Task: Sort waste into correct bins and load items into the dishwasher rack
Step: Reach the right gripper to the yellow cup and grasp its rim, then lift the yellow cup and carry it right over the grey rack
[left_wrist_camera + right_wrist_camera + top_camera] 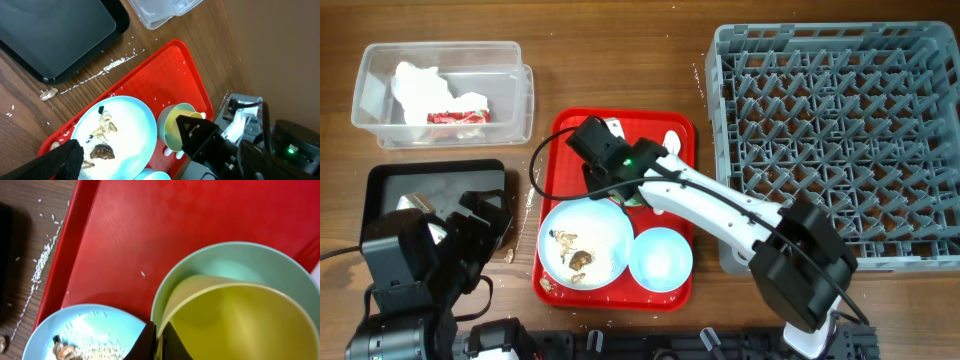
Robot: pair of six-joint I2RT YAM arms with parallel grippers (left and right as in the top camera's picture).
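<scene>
My right claw (159, 341) is clamped together on the rim of the yellow-green cup (235, 325). The cup sits, tilted I think, inside the pale green dish (225, 260) on the red tray (150, 225). Crowding the claw's left is the blue plate (85, 327) with food scraps (65, 350). My left claw (480, 220) stands apart over the black tray (420, 180).

We see the yellow-green cup (235, 325) tilted inside the pale green dish (235, 262), beside the light blue plate (605, 228) — food scraps (578, 260) on it — and light blue bowl (660, 258); tissue (415, 85) and wrapper (458, 115) lie in the clear box (510, 100).
</scene>
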